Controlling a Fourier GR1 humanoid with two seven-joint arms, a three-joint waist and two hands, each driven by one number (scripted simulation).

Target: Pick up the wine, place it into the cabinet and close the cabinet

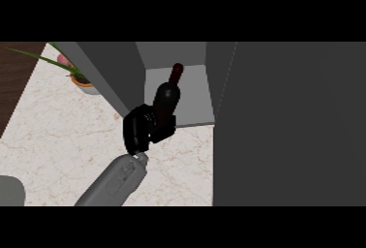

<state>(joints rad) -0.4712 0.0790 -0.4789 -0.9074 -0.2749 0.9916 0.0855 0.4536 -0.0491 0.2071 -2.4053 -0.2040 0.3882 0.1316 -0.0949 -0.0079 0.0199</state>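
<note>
Dark glass wine bottle (166, 97) is held leaning at the open grey cabinet (178, 72) mouth, apparently not yet on its shelf. One black hand (146, 128), probably the left, has fingers wrapped round the bottle base to steady placement. Potted plant (79, 77) left of cabinet on marble desk (64, 140).

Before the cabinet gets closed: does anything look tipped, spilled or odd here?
Nothing spilled or broken. The wine bottle leans, neck tilted away, at the open cabinet shelf's edge, gripped by a hand.
</note>
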